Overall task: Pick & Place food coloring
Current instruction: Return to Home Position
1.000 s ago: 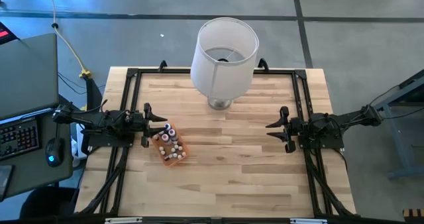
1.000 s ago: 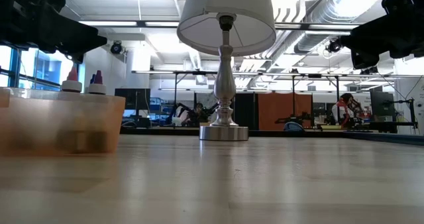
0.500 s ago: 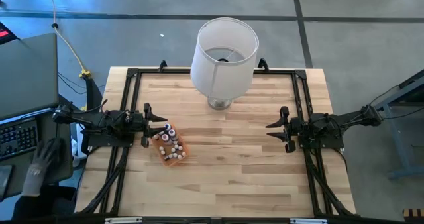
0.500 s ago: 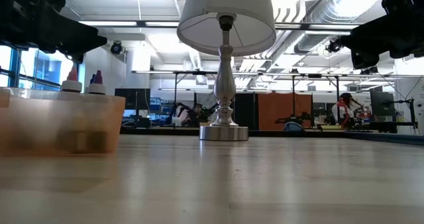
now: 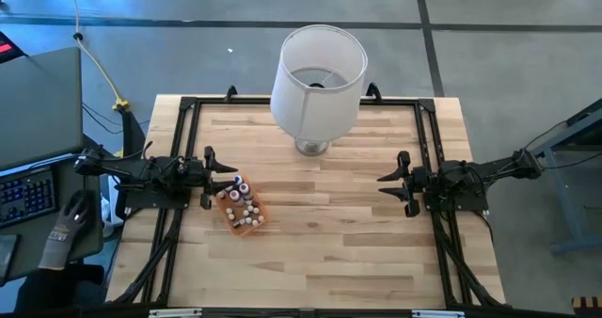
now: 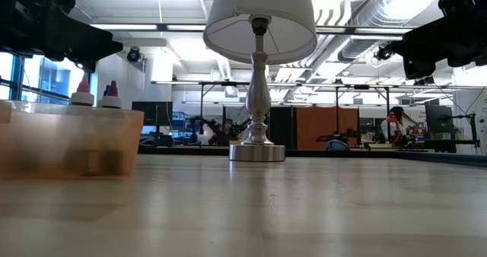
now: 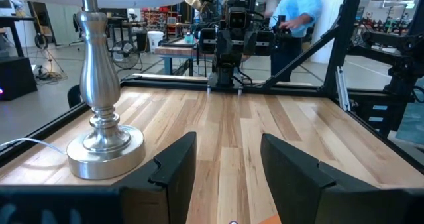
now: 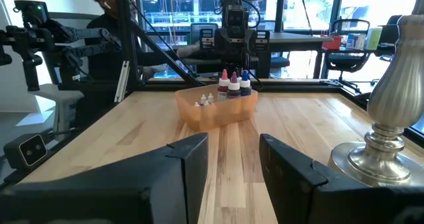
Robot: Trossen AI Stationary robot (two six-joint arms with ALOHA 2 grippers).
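The bottles stood packed together in the orange bin, which sat on the left half of the table, turned at an angle to its edges. From table height, a red top and a purple top showed above the bin's wall. From the right wrist, the bin lay straight ahead across the wood, with coloured tops poking out.

The left gripper hung just left of the bin, off the wood, its fingers spread apart and holding nothing. The right gripper hung over the right side, well apart from the bin, facing it, its fingers likewise spread and empty.

A lamp stood at the far middle of the table. Off the table to the left, a gloved hand rested by a keyboard.
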